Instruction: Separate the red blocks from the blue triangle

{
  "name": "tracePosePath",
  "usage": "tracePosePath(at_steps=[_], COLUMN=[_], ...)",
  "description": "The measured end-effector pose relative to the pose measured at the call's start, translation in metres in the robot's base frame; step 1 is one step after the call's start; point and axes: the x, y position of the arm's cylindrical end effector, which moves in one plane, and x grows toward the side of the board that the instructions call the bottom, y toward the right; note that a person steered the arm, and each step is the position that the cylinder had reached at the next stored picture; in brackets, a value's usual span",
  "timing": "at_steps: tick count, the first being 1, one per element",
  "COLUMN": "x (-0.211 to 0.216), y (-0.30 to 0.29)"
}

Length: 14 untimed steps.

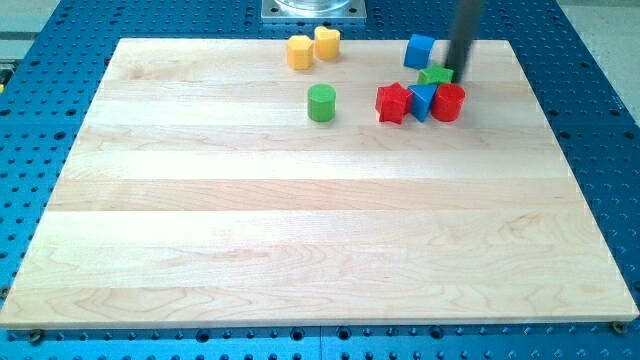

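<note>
A blue triangle sits near the view's top right, squeezed between two red blocks: a red star-like block touching its left side and a red cylinder touching its right side. My tip is at the lower end of the dark rod, just above the red cylinder and right beside a green block that lies behind the blue triangle. The tip looks apart from the red cylinder by a small gap.
A blue cube lies left of the rod. A green cylinder stands left of the red star. A yellow hexagon-like block and a yellow heart-like block sit at the board's top edge.
</note>
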Motion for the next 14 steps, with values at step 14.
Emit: tracePosePath(at_steps=[14], x=[0.121], y=[-0.049])
